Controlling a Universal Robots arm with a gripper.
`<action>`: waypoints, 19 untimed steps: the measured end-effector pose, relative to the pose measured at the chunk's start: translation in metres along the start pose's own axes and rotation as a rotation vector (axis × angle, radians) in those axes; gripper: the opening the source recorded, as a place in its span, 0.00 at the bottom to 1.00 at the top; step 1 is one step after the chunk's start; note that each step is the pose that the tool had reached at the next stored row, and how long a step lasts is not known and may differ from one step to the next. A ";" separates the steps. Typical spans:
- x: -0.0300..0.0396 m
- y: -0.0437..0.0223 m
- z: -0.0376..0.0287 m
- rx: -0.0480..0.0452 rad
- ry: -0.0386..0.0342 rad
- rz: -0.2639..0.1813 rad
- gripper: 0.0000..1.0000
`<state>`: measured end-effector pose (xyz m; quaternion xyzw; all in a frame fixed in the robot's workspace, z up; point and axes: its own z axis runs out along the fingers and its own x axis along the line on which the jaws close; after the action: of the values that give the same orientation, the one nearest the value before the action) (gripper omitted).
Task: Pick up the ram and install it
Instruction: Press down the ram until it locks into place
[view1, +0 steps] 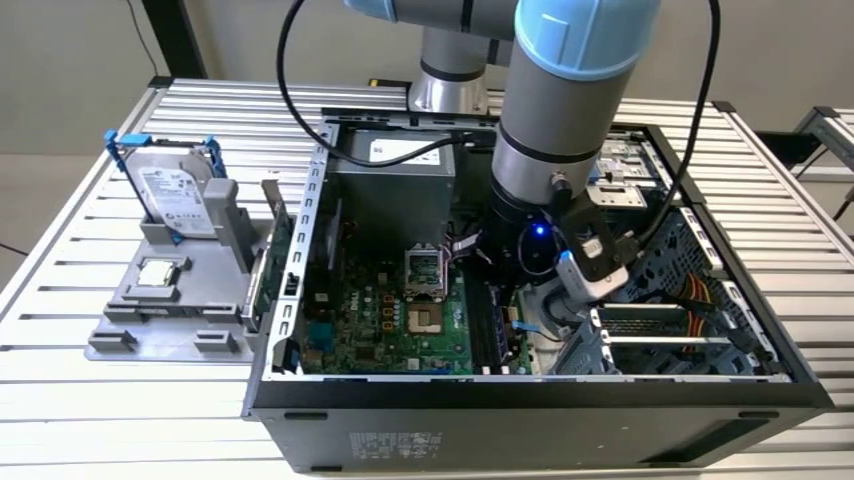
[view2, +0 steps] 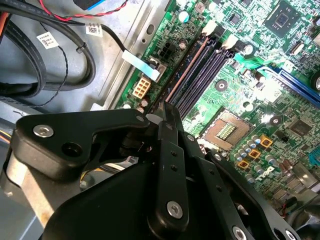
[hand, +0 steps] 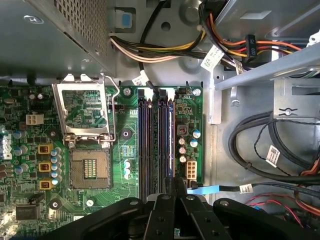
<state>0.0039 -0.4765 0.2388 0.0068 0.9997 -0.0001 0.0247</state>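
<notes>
The open computer case (view1: 534, 395) sits on the slatted table (view1: 80, 400), the arm (view1: 561, 130) reaching down inside; the exterior view alone shows the hard drive (view1: 171, 195) standing in its grey holder — the wrist views show the motherboard (hand: 125, 140); the gripper (hand: 175, 187) clenches the thin ram (view2: 187, 70) edge-on over the memory slots (hand: 155, 145).

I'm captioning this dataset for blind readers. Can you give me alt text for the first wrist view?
The black gripper hangs over the memory slots of a green motherboard, its fingers clamped on the edge of the ram standing in the outermost slot. Beside the slots lies an open processor socket; cable bundles run along the grey case.
</notes>
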 end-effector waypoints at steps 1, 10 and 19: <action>0.0000 0.0000 0.0000 -0.0005 0.0000 -0.011 0.00; 0.0000 0.0000 0.0000 -0.0069 0.0000 -0.138 0.00; 0.0000 0.0000 0.0000 -0.0111 0.0000 -0.225 0.00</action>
<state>0.0040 -0.4765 0.2387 -0.1057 0.9941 0.0026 0.0245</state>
